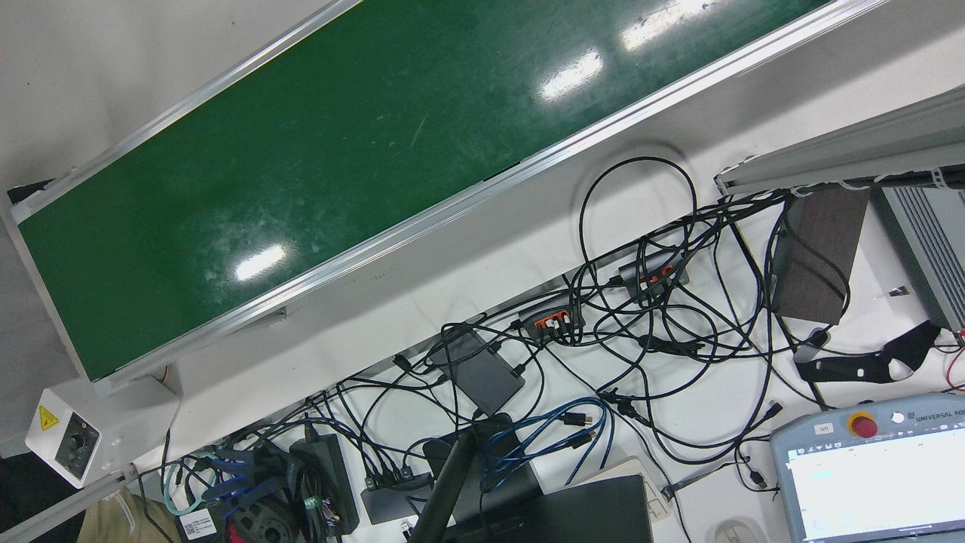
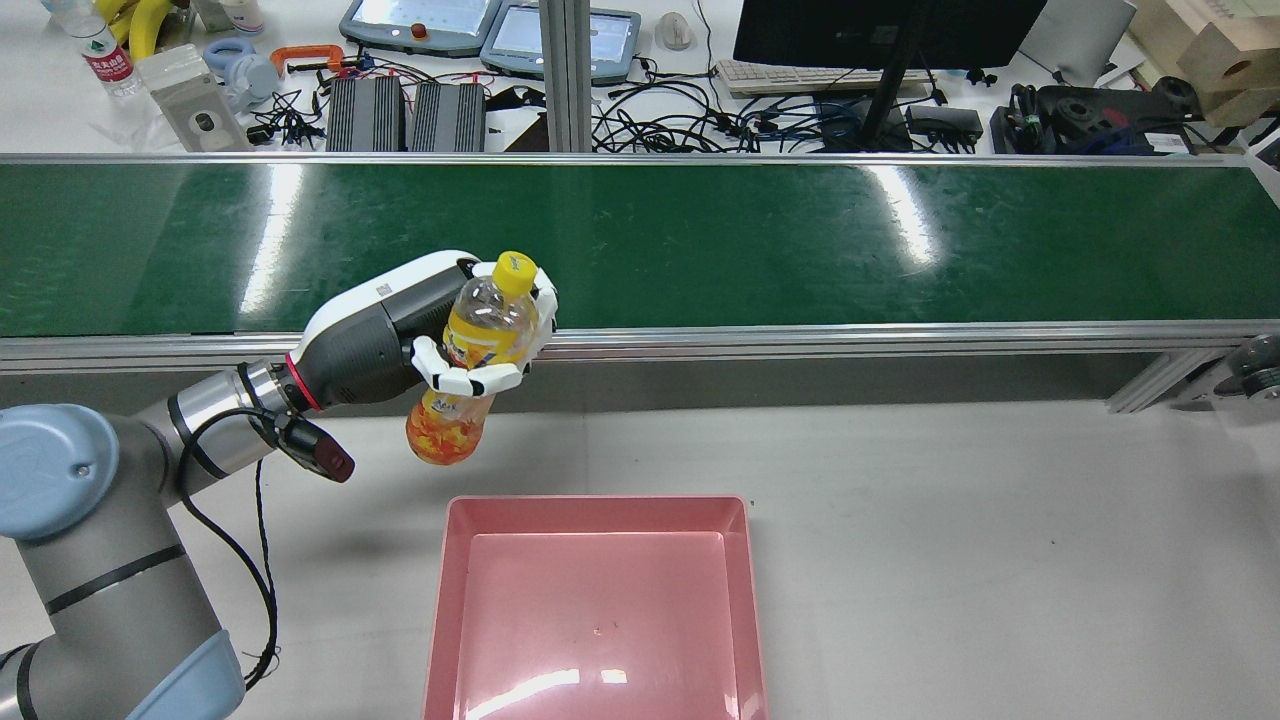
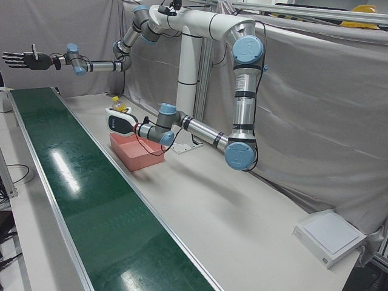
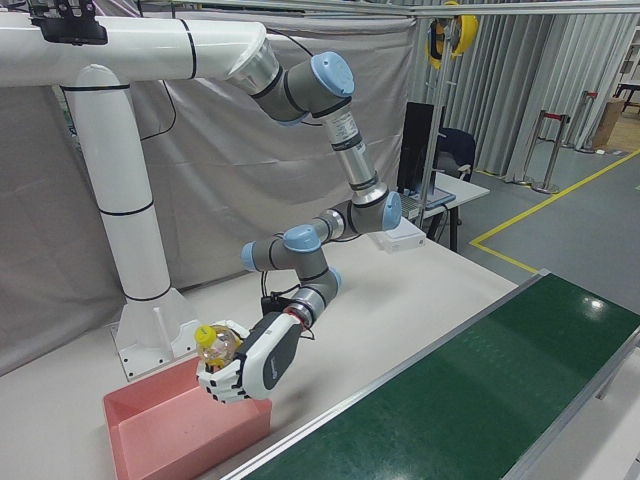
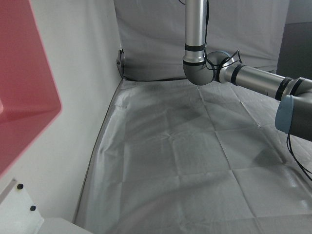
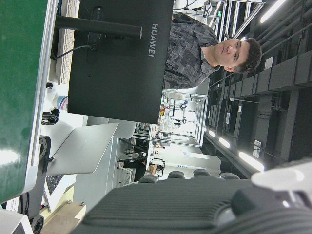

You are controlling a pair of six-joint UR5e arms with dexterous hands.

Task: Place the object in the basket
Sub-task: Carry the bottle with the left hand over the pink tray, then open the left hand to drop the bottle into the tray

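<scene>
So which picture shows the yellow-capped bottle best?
The rear view: the bottle shows nearly whole in the left hand, above the table just beyond the pink basket. The left-front and right-front views show only its top. The front view and both hand views miss it.

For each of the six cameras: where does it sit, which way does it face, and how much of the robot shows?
Front view: above the conveyor belt and cable clutter; no arm.
Rear view: high behind, facing the belt; left hand grips a bottle beyond the pink basket.
Left-front view: front corner; both arms, right hand raised open.
Right-front view: opposite corner; left arm.
Left hand view: basket edge, arm.
Right hand view: monitor, person.
Shared: bottle, basket.
</scene>
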